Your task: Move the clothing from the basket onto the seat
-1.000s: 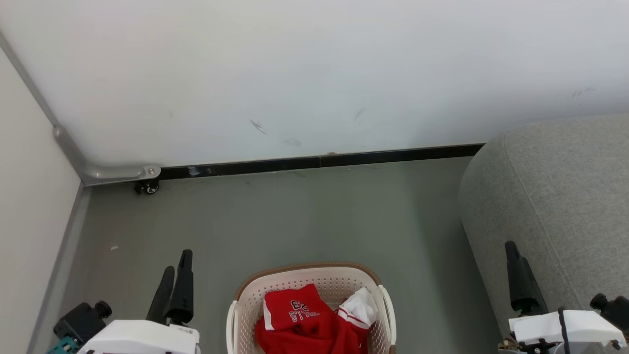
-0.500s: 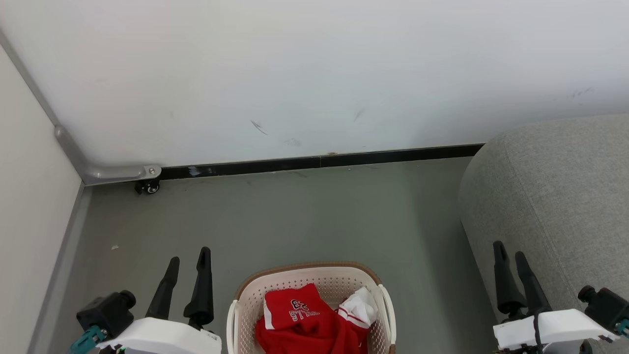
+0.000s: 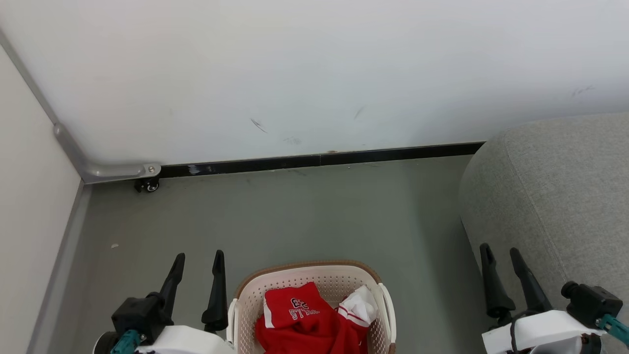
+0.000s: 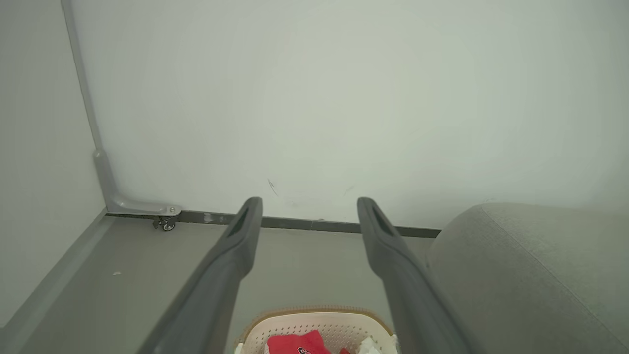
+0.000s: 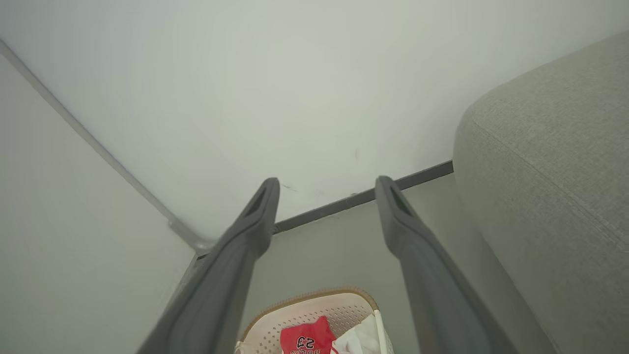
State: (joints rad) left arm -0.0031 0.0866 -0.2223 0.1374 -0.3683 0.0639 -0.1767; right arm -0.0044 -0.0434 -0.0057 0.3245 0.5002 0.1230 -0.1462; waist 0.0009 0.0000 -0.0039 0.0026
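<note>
The red sports clothing (image 3: 307, 319) lay bunched inside the basket (image 3: 324, 282), at the bottom middle of your head view. The topmost red fold carried white block lettering, upside down from where you looked. A crumpled white piece (image 3: 361, 307) with red stripes sat against the basket's right wall. The basket was an oval cream plastic laundry basket with perforated sides and a brown rim. It stood on the grey floor (image 3: 319, 216), its near end cut off by the lower edge of the picture.

Your left gripper (image 3: 199, 254) stood just beside the basket's left rim. Its two long dark fingers pointed up the view, spread apart and holding nothing. Your right gripper (image 3: 500, 248) was farther off on the basket's other side, in front of the curved side of the seat (image 3: 555, 196), its fingers likewise spread and empty. Both grippers were clear of the clothing.

The seat, a large grey fabric sofa with a rounded edge and a stitched seam, took up the right side, apart from the basket. Beyond it, a white wall (image 3: 314, 73) met the floor along a black skirting strip (image 3: 319, 161). At the far left, a pale panel (image 3: 29, 196) joined the wall at a metal bracket (image 3: 118, 172), with a small black caster wheel (image 3: 147, 186) beneath it.
</note>
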